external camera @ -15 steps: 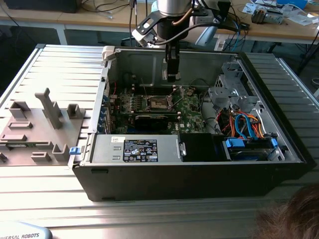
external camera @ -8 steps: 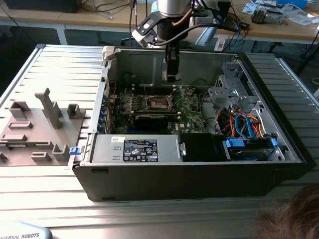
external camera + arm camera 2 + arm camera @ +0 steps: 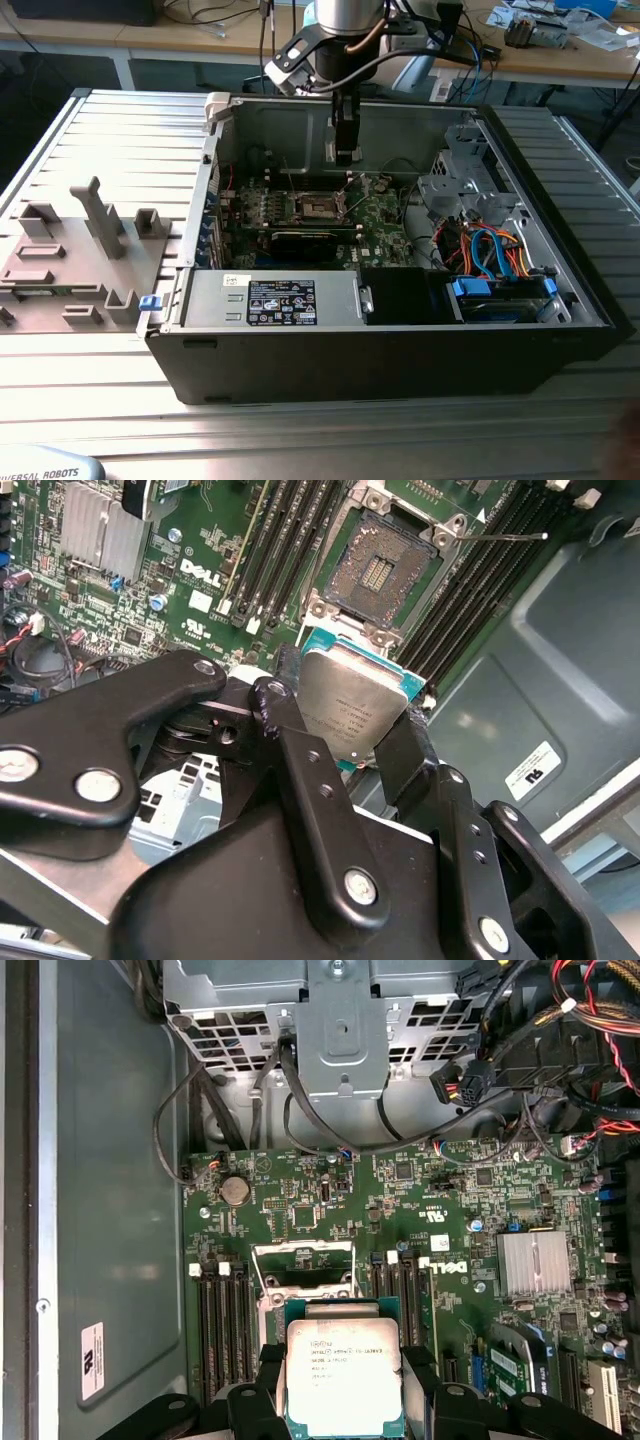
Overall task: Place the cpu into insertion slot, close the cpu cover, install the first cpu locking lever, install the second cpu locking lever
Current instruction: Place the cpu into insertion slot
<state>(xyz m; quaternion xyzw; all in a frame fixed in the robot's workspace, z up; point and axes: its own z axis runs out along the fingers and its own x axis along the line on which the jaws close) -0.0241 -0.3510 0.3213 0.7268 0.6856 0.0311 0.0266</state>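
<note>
The cpu, silver top outward, is pinched by its edges between the black fingers of the gripper, clear of the board. In the second wrist view it hangs just beside the insertion slot, whose dark contact field lies bare, flanked by long memory slots on the green motherboard. In the exterior view the gripper hangs at about one o'clock of the slot, inside an open black computer case. A labelled power supply sits at six o'clock of the slot, and blue and orange cables at three o'clock. The case lies on a ribbed grey metal desk; at its nine o'clock lies a grey fixture plate with upright holders. Behind, at twelve o'clock, stands a wooden desk strewn with cables.
</note>
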